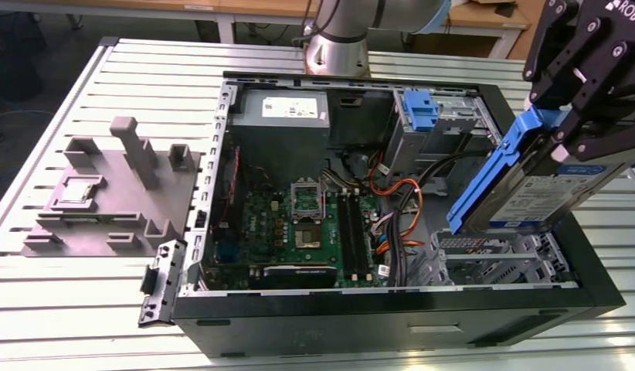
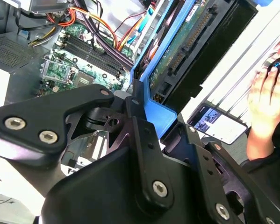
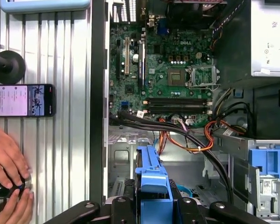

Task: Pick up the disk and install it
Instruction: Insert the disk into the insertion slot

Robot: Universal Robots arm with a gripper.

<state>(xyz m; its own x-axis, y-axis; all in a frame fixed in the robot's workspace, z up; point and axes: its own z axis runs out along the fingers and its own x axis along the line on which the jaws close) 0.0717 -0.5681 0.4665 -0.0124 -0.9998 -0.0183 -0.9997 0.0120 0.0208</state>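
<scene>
1. Gripper (image 1: pixel 567 147) is clenched on the disk (image 1: pixel 549 189). It grasps the upper end across the blue carrier frame (image 1: pixel 493 166).
2. The disk hangs in the air at the exterior view's right, over the near right corner of the open computer case (image 1: pixel 400 328). It touches nothing below.
3. The disk stands on edge and tilted, its labelled face toward the exterior camera and its lower end nearest the case. My reading: the grip on one end leaves the long body and the other end free to meet a bay.
4. Below the disk sits the grey metal drive cage (image 1: pixel 493 255), open on top. It looks like the nearest bay.
5. A bare blue bracket (image 1: pixel 421 108) sits in the far bay, well apart from the held disk.
6. Edges: the case's right wall runs just beside the disk's lower end, with the cage rails beneath it.
7. Orange and black cables (image 1: pixel 400 209) lie between the motherboard (image 1: pixel 297 224) and the cage, near the cage's left side. I judge them a snag risk.
8. Open room: the air above the case is free. The clutter lies low, below the disk.
9. Outside the case, in the first wrist view, a phone (image 3: pixel 20 100) lies on the slatted table (image 3: pixel 69 140). A person's hand (image 3: pixel 6 161) rests near it on a small dark control, well apart from the disk.
10. A grey fixture block (image 1: pixel 111 193) stands on the table at the exterior view's left, well apart from the work.
</scene>
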